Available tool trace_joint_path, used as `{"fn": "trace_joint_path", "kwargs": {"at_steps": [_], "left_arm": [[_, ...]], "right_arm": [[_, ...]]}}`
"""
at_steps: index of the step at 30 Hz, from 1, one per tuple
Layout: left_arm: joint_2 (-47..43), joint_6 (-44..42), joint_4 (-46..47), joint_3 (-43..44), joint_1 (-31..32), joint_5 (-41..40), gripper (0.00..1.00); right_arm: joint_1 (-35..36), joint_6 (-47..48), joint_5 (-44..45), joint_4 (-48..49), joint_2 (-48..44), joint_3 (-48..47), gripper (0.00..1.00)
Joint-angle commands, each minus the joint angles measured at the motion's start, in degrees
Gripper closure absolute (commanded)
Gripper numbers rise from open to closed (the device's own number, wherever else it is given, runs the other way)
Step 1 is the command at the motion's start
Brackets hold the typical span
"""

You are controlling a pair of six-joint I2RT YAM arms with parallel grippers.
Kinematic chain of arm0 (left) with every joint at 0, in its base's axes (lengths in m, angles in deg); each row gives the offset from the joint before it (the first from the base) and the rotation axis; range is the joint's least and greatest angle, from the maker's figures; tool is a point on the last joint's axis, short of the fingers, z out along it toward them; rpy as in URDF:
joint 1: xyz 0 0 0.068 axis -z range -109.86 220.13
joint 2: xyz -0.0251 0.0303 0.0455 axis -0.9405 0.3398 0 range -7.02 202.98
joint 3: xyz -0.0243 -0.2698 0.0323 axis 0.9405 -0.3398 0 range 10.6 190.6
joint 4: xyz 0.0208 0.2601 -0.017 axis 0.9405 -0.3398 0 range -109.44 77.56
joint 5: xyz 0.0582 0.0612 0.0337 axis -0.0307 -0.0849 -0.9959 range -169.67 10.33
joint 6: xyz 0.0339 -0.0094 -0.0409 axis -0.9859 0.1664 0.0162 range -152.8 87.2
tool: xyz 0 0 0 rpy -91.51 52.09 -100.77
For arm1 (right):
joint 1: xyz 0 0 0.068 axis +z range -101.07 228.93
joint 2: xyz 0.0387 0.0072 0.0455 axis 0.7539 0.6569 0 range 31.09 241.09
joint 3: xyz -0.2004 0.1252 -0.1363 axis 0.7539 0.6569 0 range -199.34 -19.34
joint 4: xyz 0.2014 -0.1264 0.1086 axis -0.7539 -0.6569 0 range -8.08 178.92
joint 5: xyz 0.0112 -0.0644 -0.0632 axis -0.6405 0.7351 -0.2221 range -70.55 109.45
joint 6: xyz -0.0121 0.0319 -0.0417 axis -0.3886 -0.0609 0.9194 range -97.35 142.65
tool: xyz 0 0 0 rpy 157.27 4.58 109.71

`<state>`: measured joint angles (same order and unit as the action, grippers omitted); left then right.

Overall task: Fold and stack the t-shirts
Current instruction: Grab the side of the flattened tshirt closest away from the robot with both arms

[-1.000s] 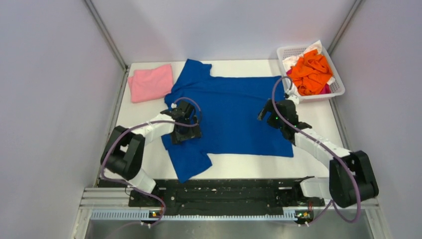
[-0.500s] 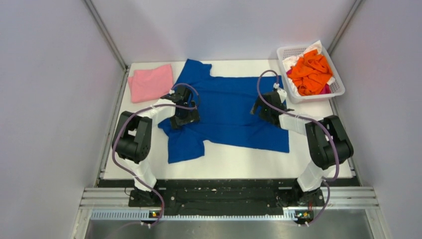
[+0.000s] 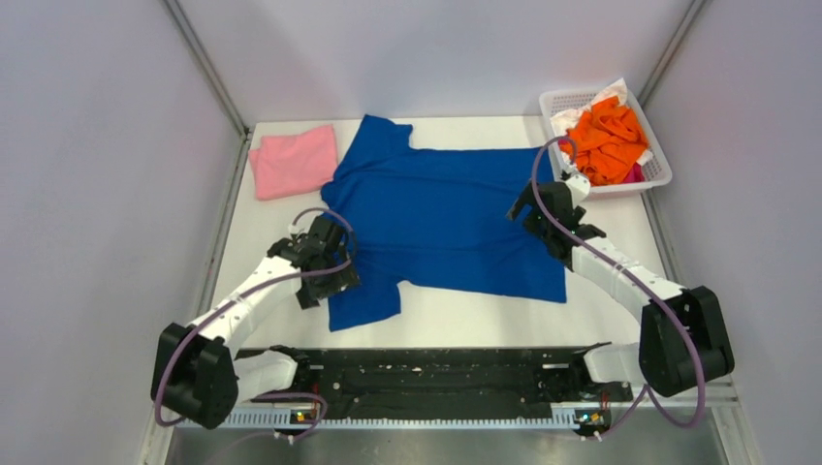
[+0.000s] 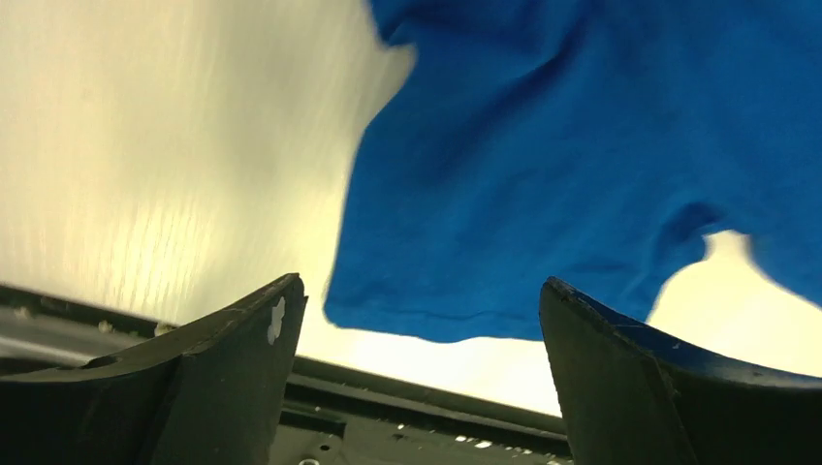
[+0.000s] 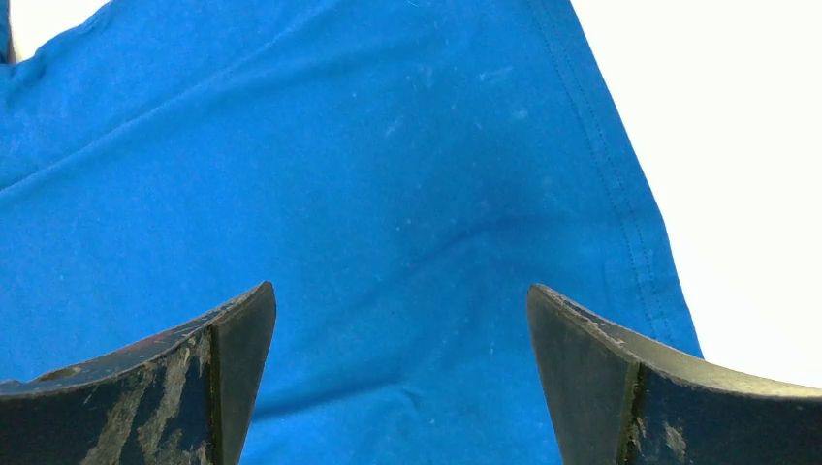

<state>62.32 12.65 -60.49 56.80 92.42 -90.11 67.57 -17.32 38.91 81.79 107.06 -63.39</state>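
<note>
The blue t-shirt (image 3: 446,218) lies spread on the table (image 3: 485,315); left fingers (image 4: 223,378) gape wide by its seven-o'clock sleeve, right fingers (image 5: 208,387) wide at three o'clock; uneven grabs could bunch it.

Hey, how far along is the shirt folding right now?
Done: the pink shirt looks folded at the far left. In hand: the blue shirt lies spread flat, unfolded, left gripper and right gripper open above it. Left: orange shirts wait in the basket.

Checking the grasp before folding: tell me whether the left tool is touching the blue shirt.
No. The left wrist view shows the left tool open and empty by the blue shirt, with a gap between them.
</note>
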Motion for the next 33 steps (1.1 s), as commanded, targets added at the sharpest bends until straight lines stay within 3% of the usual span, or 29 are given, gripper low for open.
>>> {"fn": "trace_joint_path", "kwargs": {"at_steps": [1, 8, 17, 20, 26, 33], "left_arm": [[-5.09, 5.66, -4.00, -6.63, 0.12, 1.38, 0.08], [-4.69, 7.11, -2.84, -10.61, 0.30, 6.27, 0.34], [0.55, 6.76, 1.79, -12.45, 0.37, 6.02, 0.45], [4.62, 6.08, 3.83, -11.67, 0.49, 7.28, 0.57], [7.81, 4.86, 3.95, -9.64, 0.73, 3.61, 0.99], [5.80, 2.31, 5.63, -9.40, 0.71, 6.60, 1.00]], "right_arm": [[0.21, -1.99, 1.77, -1.65, -2.26, 1.75, 0.01], [0.22, -2.34, 1.71, -2.04, -3.35, 3.44, 0.01], [0.23, -2.46, 2.91, -2.83, -3.50, 3.80, 0.01], [0.26, -2.61, 3.56, -3.56, -3.79, 3.72, 0.01], [0.20, -3.99, 5.74, -5.14, -6.57, 4.68, 0.01], [-0.23, -8.58, 6.86, -15.50, -13.74, 8.66, 0.01]]}}
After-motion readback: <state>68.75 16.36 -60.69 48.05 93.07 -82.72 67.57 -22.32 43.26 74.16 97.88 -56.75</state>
